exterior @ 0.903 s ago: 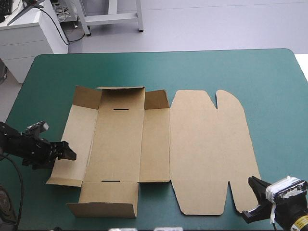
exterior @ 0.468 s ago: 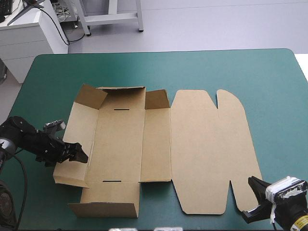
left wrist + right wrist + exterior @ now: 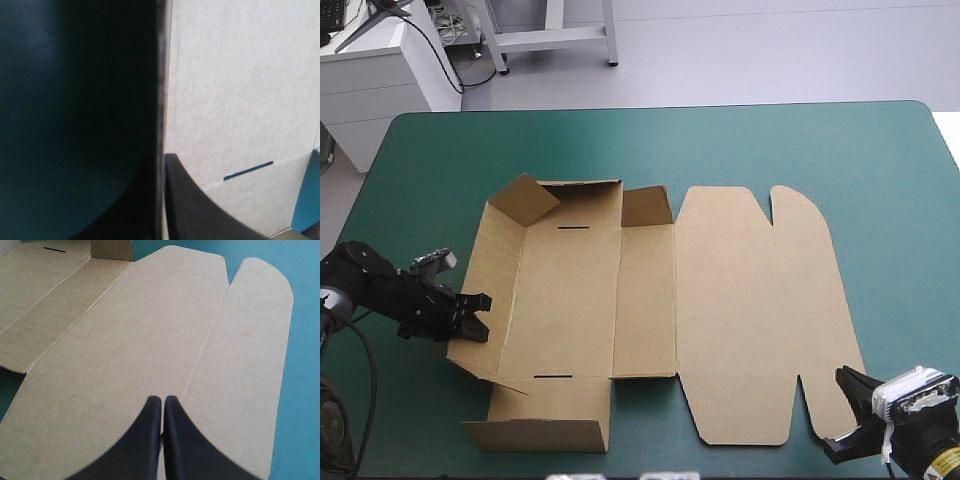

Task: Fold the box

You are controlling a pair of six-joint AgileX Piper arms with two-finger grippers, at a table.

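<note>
The brown box (image 3: pixel 570 300) lies opened out across the middle of the table, its wide lid (image 3: pixel 760 310) flat to the right. My left gripper (image 3: pixel 475 318) is at the box's left wall (image 3: pixel 490 290), which stands tilted up. In the left wrist view the wall's edge runs between the black fingers (image 3: pixel 200 210), so the left gripper (image 3: pixel 162 165) is shut on it. The base panel (image 3: pixel 240 90) with a slot (image 3: pixel 248 170) lies beyond. My right gripper (image 3: pixel 840 420) is shut at the lid's near right corner, and its tips (image 3: pixel 162 400) sit over the lid (image 3: pixel 150 325).
The far left corner flap (image 3: pixel 525 200) leans inward and the near flap (image 3: pixel 545 420) is raised toward the table's front edge. The far wall (image 3: pixel 575 185) stands up. Teal-green cover (image 3: pixel 720 140) stretches beyond the box to the far edge.
The left gripper moved right and shut on the left wall. That wall rose from nearly flat to a steep tilt, and the far left corner flap swung inward. The right arm stayed still.
</note>
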